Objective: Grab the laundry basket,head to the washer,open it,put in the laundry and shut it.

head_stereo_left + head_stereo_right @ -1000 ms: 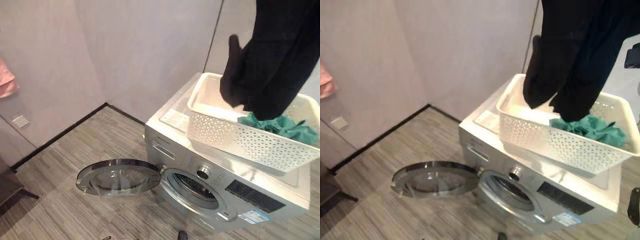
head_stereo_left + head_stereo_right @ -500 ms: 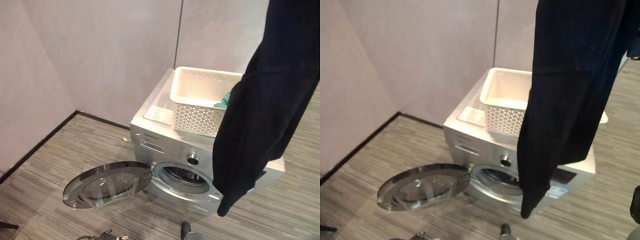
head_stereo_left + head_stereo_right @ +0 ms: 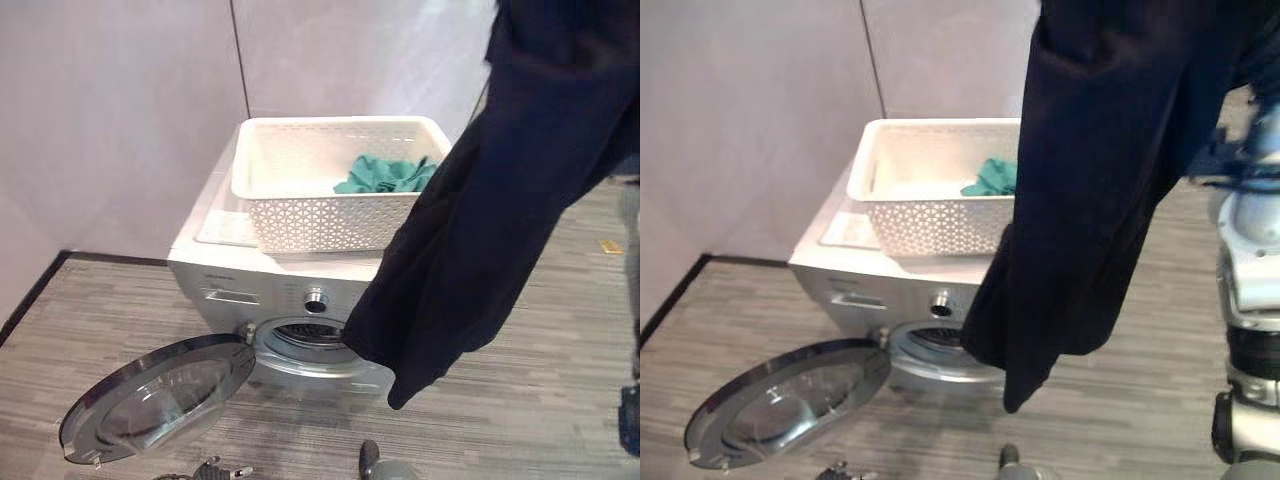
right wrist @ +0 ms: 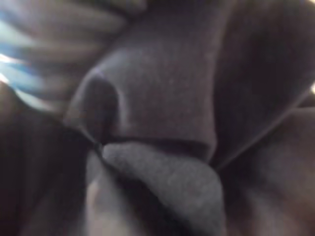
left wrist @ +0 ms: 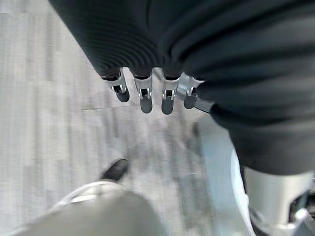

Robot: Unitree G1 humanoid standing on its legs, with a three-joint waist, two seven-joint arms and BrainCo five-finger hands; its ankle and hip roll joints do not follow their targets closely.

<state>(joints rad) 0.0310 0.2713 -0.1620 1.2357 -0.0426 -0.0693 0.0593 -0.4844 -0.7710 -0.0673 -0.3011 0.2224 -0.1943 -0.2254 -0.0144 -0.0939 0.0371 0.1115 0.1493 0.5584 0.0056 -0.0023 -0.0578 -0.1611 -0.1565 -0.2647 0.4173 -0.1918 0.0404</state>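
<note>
Laundry basket (image 3: 330, 200) sits atop washer (image 3: 240, 285), green cloth (image 3: 385, 175) inside; washer door (image 3: 150, 395) swung open. Dark garment (image 3: 1100, 180) hangs high before washer. Left wrist view: left hand (image 5: 147, 93) fingers straight, holding nothing. Right wrist view: dark fabric close up, right hand's grip unreadable.

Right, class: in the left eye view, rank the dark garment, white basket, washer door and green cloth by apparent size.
1. Dark garment, though it hangs nearest the camera.
2. White basket.
3. Washer door, close to the basket.
4. Green cloth.
</note>
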